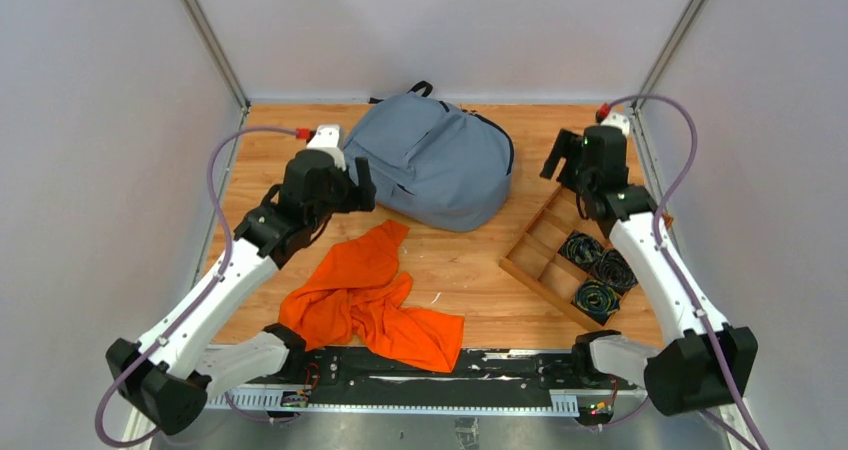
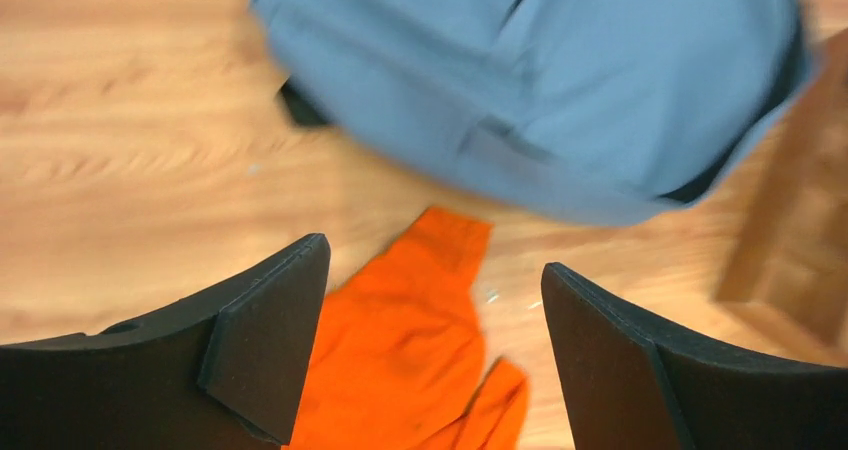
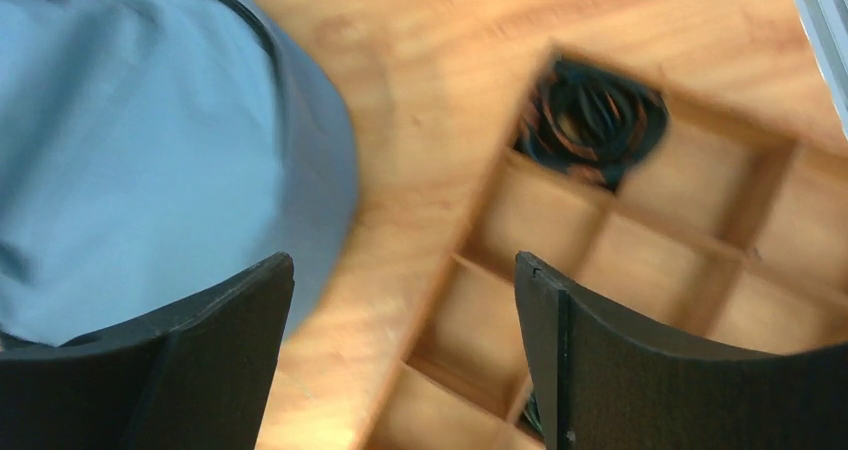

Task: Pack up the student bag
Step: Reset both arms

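Observation:
The student bag [image 1: 432,160] is a grey-blue backpack lying flat at the back middle of the table, its black loop toward the back wall. It also shows in the left wrist view [image 2: 560,80] and the right wrist view [image 3: 140,140]. An orange garment [image 1: 370,295] lies crumpled in front of it, also in the left wrist view [image 2: 410,340]. My left gripper [image 1: 362,185] is open and empty, raised just left of the bag. My right gripper [image 1: 556,156] is open and empty, raised to the right of the bag over the tray's far end.
A wooden compartment tray [image 1: 545,245] lies at the right, with coiled black cables [image 1: 600,270] in its near compartments; one coil shows in the right wrist view [image 3: 595,120]. Grey walls enclose the table on three sides. A black rail runs along the near edge.

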